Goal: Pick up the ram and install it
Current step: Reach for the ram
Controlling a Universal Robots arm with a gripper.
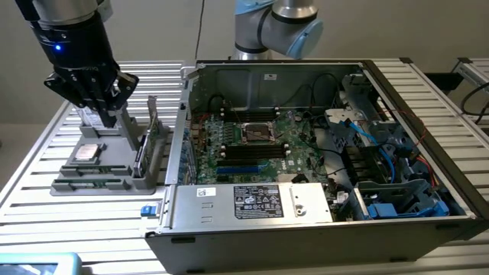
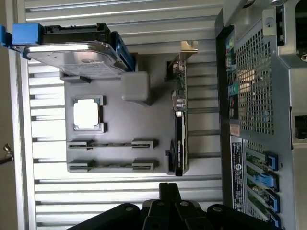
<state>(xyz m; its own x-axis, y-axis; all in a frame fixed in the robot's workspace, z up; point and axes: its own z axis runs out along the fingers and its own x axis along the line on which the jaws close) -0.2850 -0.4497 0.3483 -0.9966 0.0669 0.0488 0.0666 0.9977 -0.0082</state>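
The claw (image 1: 107,119) is closed, fingertips together, with nothing between them. It hangs over the near part of a gray tray (image 1: 145,182) on the slatted table (image 1: 77,217), to the exterior view's left of the open computer case (image 1: 321,229). The ram (image 1: 90,184) stands on edge in the tray's nearest long slot, well apart from the claw. A second slot lies just beyond it, then a square chip (image 1: 86,152), then a hard drive (image 2: 76,52) at the far end.
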